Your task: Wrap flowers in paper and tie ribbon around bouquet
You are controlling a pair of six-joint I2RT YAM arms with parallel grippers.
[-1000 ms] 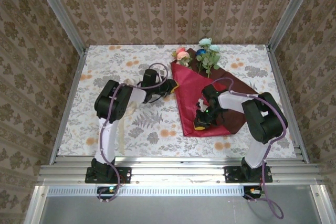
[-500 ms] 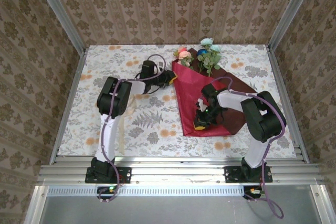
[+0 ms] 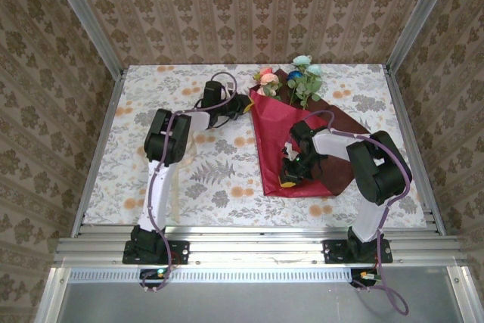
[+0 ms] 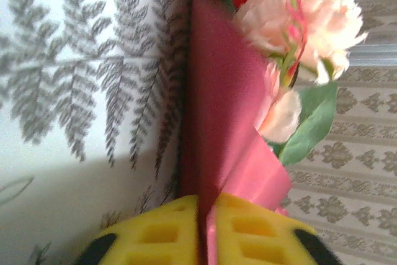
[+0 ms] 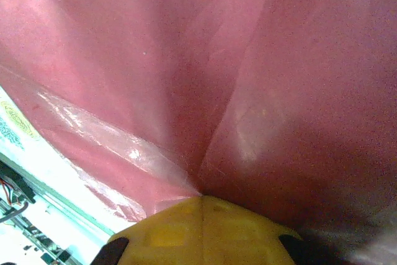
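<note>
Left gripper (image 4: 203, 231) pinches the paper (image 4: 217, 110) at its eleven-o'clock corner, likely to fold it over the flowers (image 4: 298, 17). The right gripper (image 5: 201, 215) clamps the six-o'clock tip, anchoring it.

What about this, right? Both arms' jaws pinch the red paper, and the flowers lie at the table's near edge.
Not quite: the flowers lie at the far edge of the table, as the top external view shows. Both arms' jaws do pinch the red paper.

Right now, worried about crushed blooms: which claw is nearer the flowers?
Left. The left claw pinches the paper at its edge right beside the flowers; the right claw grips the paper near its pointed end, far from them.
</note>
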